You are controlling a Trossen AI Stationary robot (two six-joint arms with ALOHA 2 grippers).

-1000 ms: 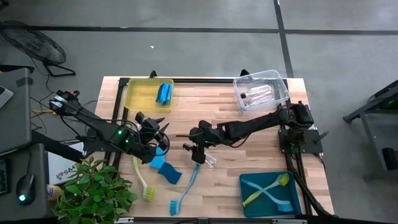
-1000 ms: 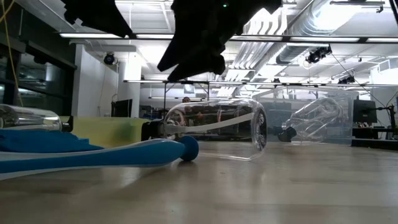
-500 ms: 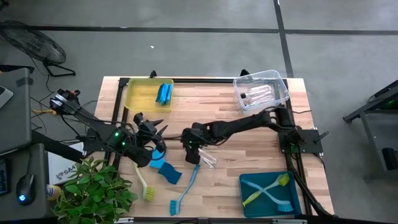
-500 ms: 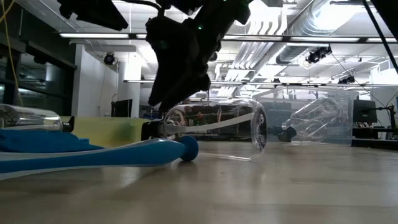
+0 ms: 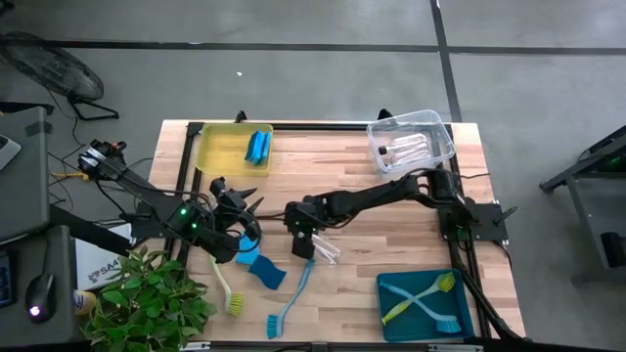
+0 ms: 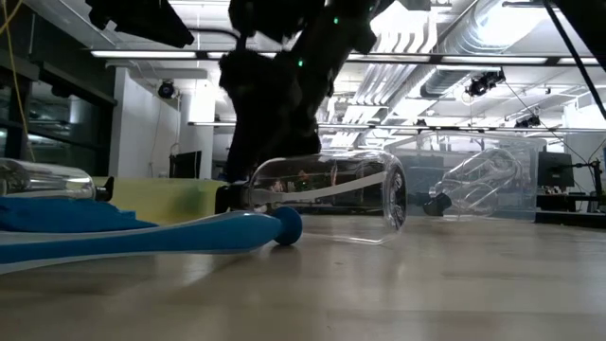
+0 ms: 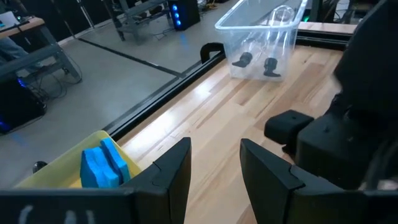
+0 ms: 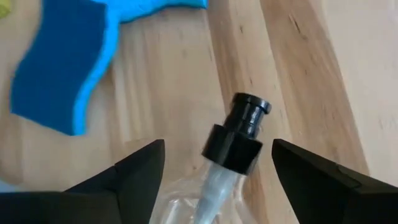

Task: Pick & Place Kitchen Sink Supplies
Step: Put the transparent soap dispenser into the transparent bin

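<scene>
A clear bottle [image 5: 327,248] with a black top [image 8: 239,132] lies on its side on the table; the low view also shows the bottle [image 6: 327,194]. My right gripper [image 8: 217,149] is open and low over it, pointing down, one finger on either side of the black top without touching. Two blue sponges [image 5: 259,266] lie flat to its left, beside a blue brush [image 5: 293,293] and a yellow-green brush [image 5: 224,282]. My left gripper [image 7: 214,155] is open and hovers near the table's left edge, above the sponges.
At the far edge stand a yellow bin [image 5: 217,150] holding a blue sponge [image 5: 257,146] and a clear bin [image 5: 412,143] holding bottles. A teal bin [image 5: 425,305] with brushes sits at the near right corner. A leafy plant [image 5: 147,303] stands at the near left corner.
My right gripper has moved toward the table's left and come down, from above the bottle to level with its black top. The bottle has stayed where it lay.
</scene>
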